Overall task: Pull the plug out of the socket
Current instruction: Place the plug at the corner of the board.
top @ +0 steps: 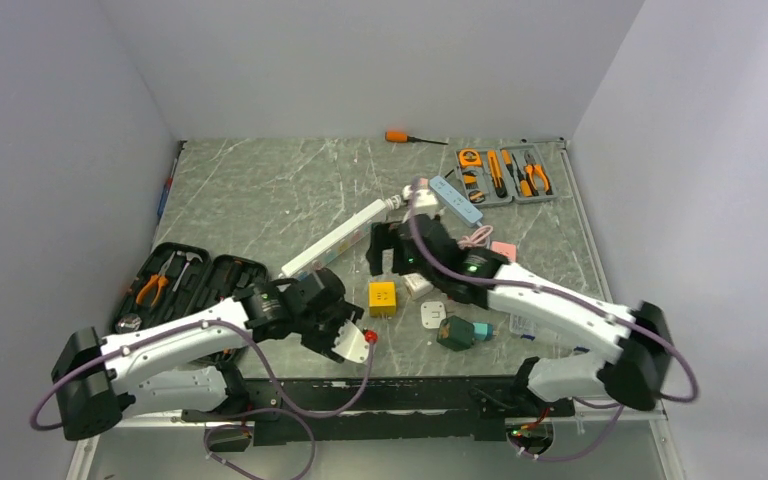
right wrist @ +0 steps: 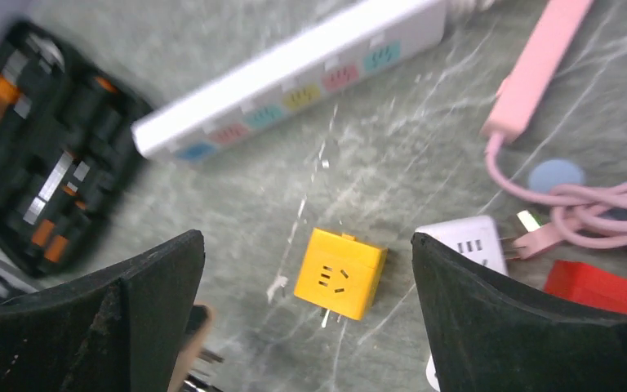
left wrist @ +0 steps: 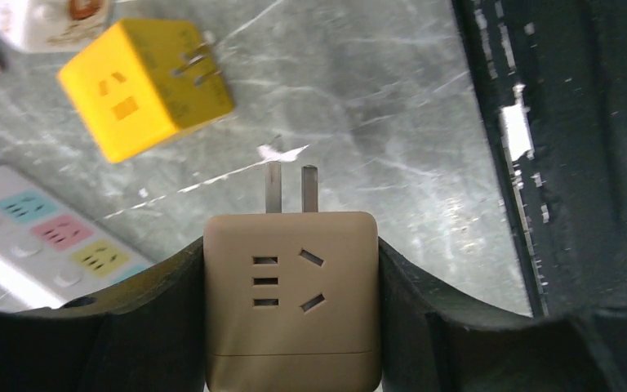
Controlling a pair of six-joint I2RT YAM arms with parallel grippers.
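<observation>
My left gripper (left wrist: 291, 269) is shut on the plug (left wrist: 291, 298), a tan cube adapter whose two metal prongs stick out bare above the marble table. In the top view the left gripper (top: 350, 342) holds it near the front edge. The socket, a yellow cube (left wrist: 144, 86), lies apart from the plug on the table (top: 260, 190). The top view shows the yellow cube (top: 382, 298) between the two arms. My right gripper (right wrist: 306, 245) hangs open above the yellow cube (right wrist: 340, 273) with nothing between its fingers, and in the top view the right gripper (top: 388, 248) sits just behind it.
A long white power strip (top: 335, 240) lies diagonally behind the cube. An open black tool case (top: 185, 280) sits at the left and a grey tool tray (top: 500, 175) at the back right. A teal adapter (top: 457, 332), a white cube (right wrist: 465, 241) and a pink strip with cable (right wrist: 539, 65) crowd the right.
</observation>
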